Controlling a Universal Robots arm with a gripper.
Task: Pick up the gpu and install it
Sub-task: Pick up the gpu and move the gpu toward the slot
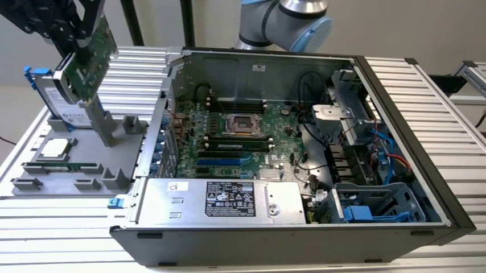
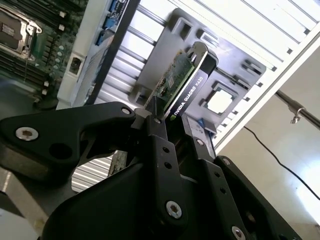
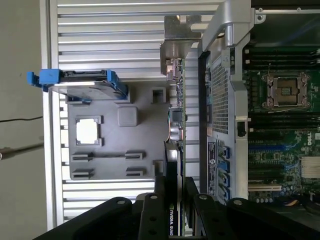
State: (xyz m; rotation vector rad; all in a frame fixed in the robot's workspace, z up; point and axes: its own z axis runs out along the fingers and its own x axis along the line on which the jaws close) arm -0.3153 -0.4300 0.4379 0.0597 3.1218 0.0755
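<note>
The gpu [image 1: 87, 54], a green card with a black cooler block and a silver end bracket, hangs tilted above the grey parts tray [image 1: 76, 185] at the exterior view's left. My gripper [image 1: 67, 31] is shut on its upper end. In the second wrist view the black fingers [image 2: 159, 137] clamp the gpu [image 2: 181, 85] from both sides, with my gripper [image 2: 172, 122] over the tray. The first wrist view shows the gpu [image 3: 176, 125] edge-on in my gripper [image 3: 174, 187], with its bracket [image 3: 176, 47] at the far end, beside the case wall.
The open computer case [image 1: 395, 74] lies to the exterior view's right of the tray, with its motherboard [image 1: 227, 142] and power supply [image 1: 220, 199] exposed. On the tray stand a blue-framed hard drive [image 1: 54, 102], a processor chip [image 1: 54, 149] and a memory stick [image 1: 61, 168].
</note>
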